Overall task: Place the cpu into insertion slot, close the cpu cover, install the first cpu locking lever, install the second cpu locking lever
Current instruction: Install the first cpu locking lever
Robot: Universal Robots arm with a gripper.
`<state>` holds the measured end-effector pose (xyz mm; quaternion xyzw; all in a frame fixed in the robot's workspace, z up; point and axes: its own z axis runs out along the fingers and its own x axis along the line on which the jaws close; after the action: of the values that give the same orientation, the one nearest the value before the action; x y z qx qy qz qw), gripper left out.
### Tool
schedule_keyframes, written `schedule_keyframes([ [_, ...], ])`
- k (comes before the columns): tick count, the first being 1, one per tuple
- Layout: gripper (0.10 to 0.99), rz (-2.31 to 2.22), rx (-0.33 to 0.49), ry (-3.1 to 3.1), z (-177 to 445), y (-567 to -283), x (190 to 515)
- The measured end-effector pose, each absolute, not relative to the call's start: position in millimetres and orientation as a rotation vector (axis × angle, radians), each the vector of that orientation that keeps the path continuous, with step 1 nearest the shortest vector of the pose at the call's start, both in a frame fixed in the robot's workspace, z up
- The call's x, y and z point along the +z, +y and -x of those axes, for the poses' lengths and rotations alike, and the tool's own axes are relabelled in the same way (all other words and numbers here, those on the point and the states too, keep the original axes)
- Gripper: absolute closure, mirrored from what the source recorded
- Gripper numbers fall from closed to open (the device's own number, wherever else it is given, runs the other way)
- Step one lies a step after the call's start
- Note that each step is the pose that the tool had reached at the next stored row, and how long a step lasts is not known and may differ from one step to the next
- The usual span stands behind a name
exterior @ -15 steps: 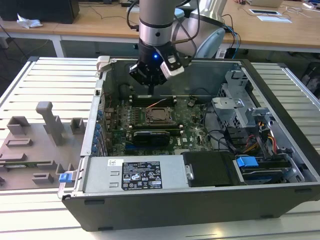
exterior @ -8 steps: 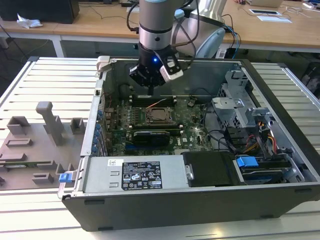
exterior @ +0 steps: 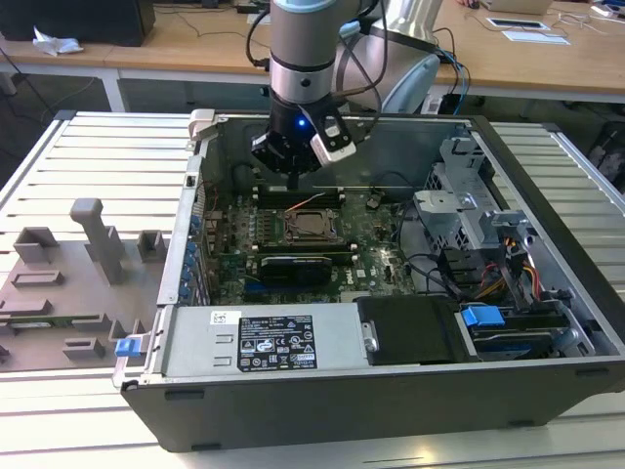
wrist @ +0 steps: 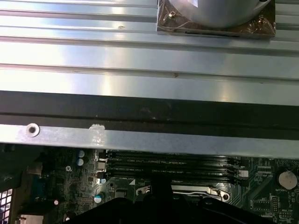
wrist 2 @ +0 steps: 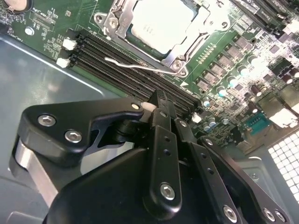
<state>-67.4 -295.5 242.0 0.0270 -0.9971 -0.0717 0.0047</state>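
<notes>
The gripper hangs inside the open computer case, just above the black memory slots at the far side of the motherboard. In the second wrist view its two black fingers are pressed together with no gap, so the gripper is clenched and carries nothing. Their tips are close over the memory slots, near the edge of the insertion slot.

The cpu lies flat in the insertion slot, its pale grey top facing up. The cpu cover lies down over it, and the metal frame goes around the chip on the sides that I can see. One thin locking lever is a bent wire with a hooked end; it stretches out from the corner of the socket over the memory slots and seems not fastened. Whether another lever is locked, I cannot tell.

In the exterior view the cpu sits in the middle of the board, just in front of the gripper. To the exterior view's left of the case, a grey fixture plate with raised blocks rests on the slatted table
</notes>
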Motion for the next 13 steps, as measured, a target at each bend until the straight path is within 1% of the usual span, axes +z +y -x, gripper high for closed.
schedule_keyframes([
  [13, 0.98, -0.085, -0.224, -3.123, 66.7, -297.3, 227.5],
])
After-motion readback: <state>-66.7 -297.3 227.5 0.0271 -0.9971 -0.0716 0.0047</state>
